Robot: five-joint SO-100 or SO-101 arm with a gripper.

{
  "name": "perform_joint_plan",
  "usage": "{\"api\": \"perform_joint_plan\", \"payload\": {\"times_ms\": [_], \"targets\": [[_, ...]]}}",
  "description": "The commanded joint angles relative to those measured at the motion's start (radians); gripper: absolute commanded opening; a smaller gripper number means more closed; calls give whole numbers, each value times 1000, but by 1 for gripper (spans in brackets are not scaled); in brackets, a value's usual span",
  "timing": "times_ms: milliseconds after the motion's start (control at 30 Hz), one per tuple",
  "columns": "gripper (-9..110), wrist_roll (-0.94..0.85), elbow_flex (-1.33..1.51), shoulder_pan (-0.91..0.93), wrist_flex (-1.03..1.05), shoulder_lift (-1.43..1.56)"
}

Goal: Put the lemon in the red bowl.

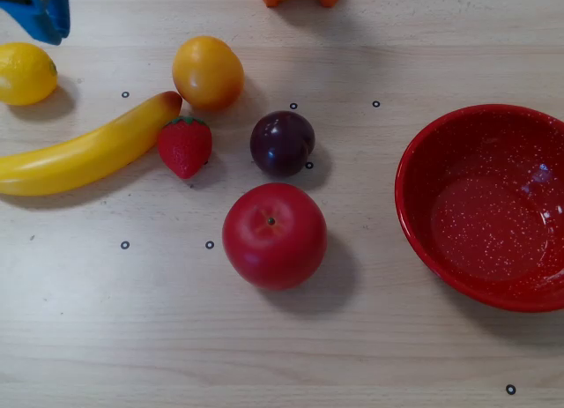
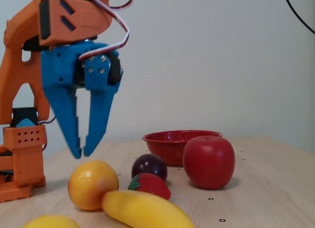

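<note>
My pincer (image 2: pixel 80 152) hangs nearly closed, empty, above the lemon (image 1: pixel 26 72); smooth, light, likely slippery, best gripped across its middle.

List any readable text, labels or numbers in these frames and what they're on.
None readable in either view.
The table carries only small black ring marks, no characters.
The fruit, the bowl and the arm's tool show no print or labels.
</note>
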Motion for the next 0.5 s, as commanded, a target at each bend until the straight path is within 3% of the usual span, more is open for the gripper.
{"api": "perform_joint_plan", "payload": {"times_ms": [0, 467], "targets": [[0, 75, -140, -49, 51, 26], [0, 293, -336, -207, 95, -107]]}}
